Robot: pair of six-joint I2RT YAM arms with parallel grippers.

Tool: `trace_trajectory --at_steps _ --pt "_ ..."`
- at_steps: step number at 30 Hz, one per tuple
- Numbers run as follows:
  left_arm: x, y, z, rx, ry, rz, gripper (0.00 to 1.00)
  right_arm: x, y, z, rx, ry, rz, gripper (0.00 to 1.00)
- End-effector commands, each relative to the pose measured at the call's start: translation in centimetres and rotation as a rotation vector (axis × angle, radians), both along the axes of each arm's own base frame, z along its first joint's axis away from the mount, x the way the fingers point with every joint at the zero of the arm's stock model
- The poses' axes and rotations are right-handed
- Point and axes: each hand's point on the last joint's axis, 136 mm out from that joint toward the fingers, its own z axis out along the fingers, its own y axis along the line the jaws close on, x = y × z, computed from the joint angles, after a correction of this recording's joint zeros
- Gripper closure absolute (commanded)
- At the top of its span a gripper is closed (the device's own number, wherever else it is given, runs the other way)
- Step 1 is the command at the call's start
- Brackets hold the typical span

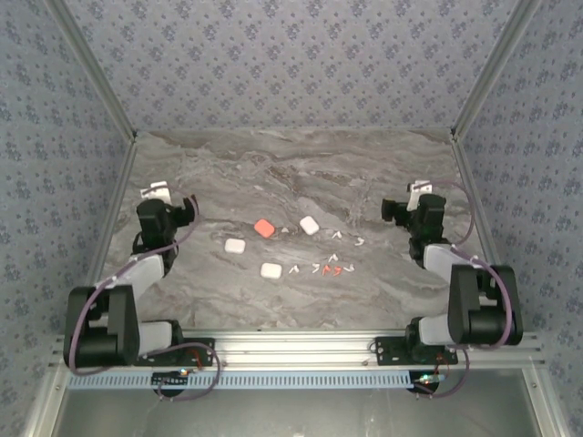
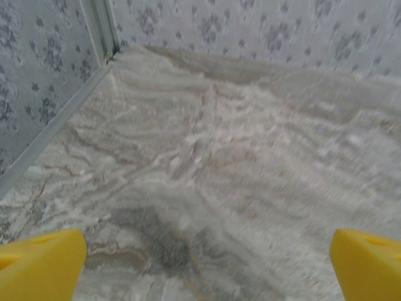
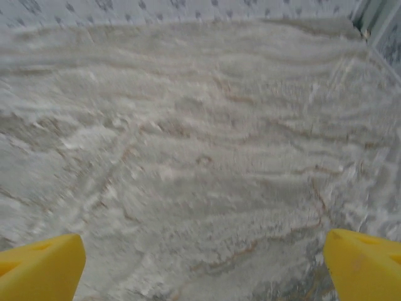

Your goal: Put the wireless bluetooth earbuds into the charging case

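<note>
Three white charging cases (image 1: 235, 245), (image 1: 309, 225), (image 1: 271, 269) and one red case (image 1: 264, 228) lie shut at the middle of the marble table. To their right are scattered the earbuds: white ones (image 1: 337, 236), (image 1: 359, 241), (image 1: 294, 270) and a red pair (image 1: 332, 270). My left gripper (image 1: 157, 193) hangs over the table's left side, well away from the cases. It is open, and its yellow fingertips (image 2: 44, 263) frame only bare marble. Over the right side my right gripper (image 1: 419, 189) also stands open, with yellow fingertips (image 3: 41, 266) wide apart and nothing between them.
Patterned walls on aluminium posts (image 1: 100, 86) close the table in at the left, right and back. The arm bases sit on a metal rail (image 1: 291, 350) at the near edge. Bare marble (image 1: 291, 168) stretches behind the cases.
</note>
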Motion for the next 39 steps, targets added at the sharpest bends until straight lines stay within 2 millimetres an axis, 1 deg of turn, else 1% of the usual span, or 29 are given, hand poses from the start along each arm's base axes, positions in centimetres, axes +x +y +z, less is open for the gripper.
trace_trajectory --at_steps 1,4,6,8,9,11,14,16,19,20,21,24,27,30,33,39 --pt "-0.9 -2.2 0.8 -0.181 0.056 -0.059 0.01 -1.6 2.9 0.1 0.047 0.118 0.079 0.0" --pt "-1.7 -4.1 1.9 -0.357 0.049 -0.091 0.01 -2.6 5.9 0.2 0.077 0.226 0.127 0.0" --pt "-2.5 -5.4 1.8 -0.456 0.08 -0.109 0.01 -3.2 8.5 0.3 0.102 0.291 0.172 0.0" --pt "-3.3 -6.8 1.4 -0.536 0.122 -0.123 0.01 -4.1 12.1 0.2 0.089 0.365 0.259 0.0" --pt "-3.7 -7.4 1.2 -0.569 0.139 -0.13 0.01 -4.4 13.5 0.0 0.071 0.399 0.293 0.0" --pt "-4.4 -8.8 0.6 -0.624 0.177 -0.147 0.01 -4.9 16.3 -0.6 0.021 0.481 0.357 0.0" --pt "-5.1 -10.3 0.1 -0.657 0.211 -0.178 0.01 -5.4 19.5 -1.8 -0.047 0.57 0.417 0.0" --pt "-5.4 -10.6 -0.2 -0.659 0.22 -0.183 0.01 -5.3 20.7 -2.6 -0.095 0.599 0.433 0.0" --pt "-5.6 -10.6 -0.2 -0.657 0.222 -0.178 0.01 -4.8 22.3 -3.8 -0.137 0.638 0.45 0.01" --pt "-5.6 -10.5 -0.1 -0.653 0.221 -0.179 0.01 -4.9 22.7 -4.5 -0.154 0.658 0.458 0.01" --pt "-5.7 -10.5 -0.1 -0.651 0.22 -0.177 0.01 -4.4 23.4 -4.3 -0.16 0.653 0.468 0.02" --pt "-5.7 -10.4 0.1 -0.645 0.217 -0.172 0.01 -4.4 24.7 -5.5 -0.213 0.685 0.49 0.03" --pt "-5.8 -10.0 0.1 -0.642 0.214 -0.154 0.01 -4.2 25.2 -6.9 -0.258 0.718 0.487 0.04" --pt "-6.0 -9.9 0.4 -0.643 0.203 -0.147 0.01 -3.8 25.7 -7.7 -0.276 0.728 0.484 0.05" --pt "-6.1 -9.6 0.9 -0.636 0.188 -0.138 0.01 -3.5 26.0 -8.5 -0.285 0.745 0.483 0.09" --pt "-6.4 -9.3 1.4 -0.626 0.177 -0.13 0.01 -3.4 26.3 -9.6 -0.291 0.771 0.488 0.21"
